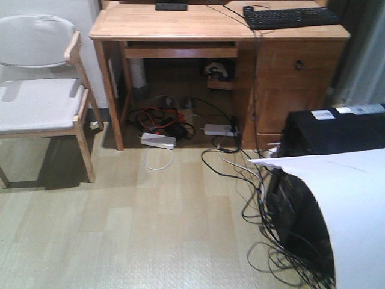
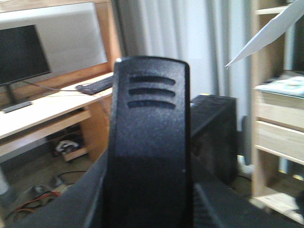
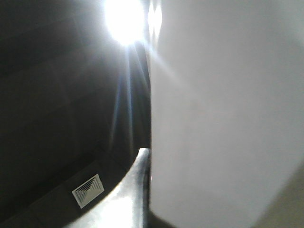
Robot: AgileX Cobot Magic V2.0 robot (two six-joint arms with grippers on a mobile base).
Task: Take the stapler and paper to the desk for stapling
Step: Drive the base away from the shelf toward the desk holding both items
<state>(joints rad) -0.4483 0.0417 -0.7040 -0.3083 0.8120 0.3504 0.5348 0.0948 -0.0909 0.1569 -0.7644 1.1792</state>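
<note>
While aloft, paper beside cables, tower.

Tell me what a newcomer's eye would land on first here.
A big white sheet of paper curls up at the lower right of the front view and fills the right half of the right wrist view. A black stapler blocks the middle of the left wrist view. Under the wooden desk at the back, a tangle of cables lies on the floor.
</note>
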